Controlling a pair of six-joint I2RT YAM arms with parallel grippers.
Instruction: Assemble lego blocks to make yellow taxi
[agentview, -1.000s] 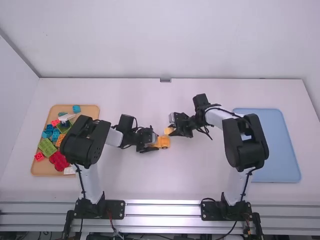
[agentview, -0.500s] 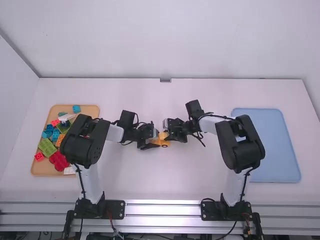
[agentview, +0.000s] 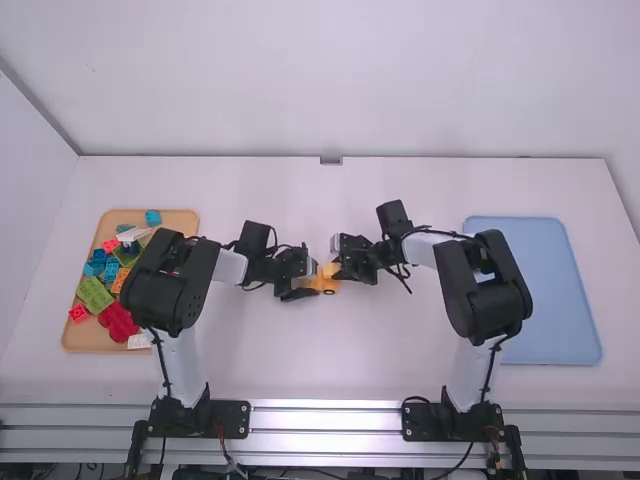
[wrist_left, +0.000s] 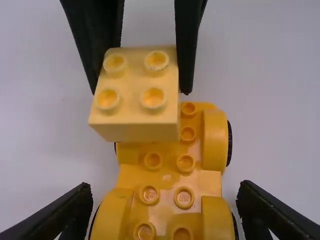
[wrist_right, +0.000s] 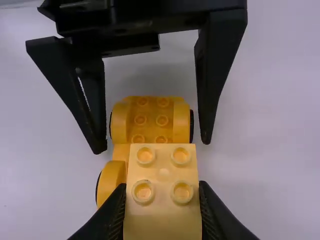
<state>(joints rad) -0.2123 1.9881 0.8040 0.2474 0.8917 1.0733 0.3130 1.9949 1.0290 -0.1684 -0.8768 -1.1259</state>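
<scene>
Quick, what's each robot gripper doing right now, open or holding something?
Left gripper: open, its fingers on either side of the orange-yellow wheeled lego base.
Right gripper: closed, holding the pale yellow lego block.

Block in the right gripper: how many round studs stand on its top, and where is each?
4. The pale yellow block has two studs deeper inside the right gripper and two more nearer its fingertips. None looks hidden.

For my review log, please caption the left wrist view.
Right gripper holding a pale yellow block over one end of the yellow wheeled base, left gripper open around the other.
</scene>
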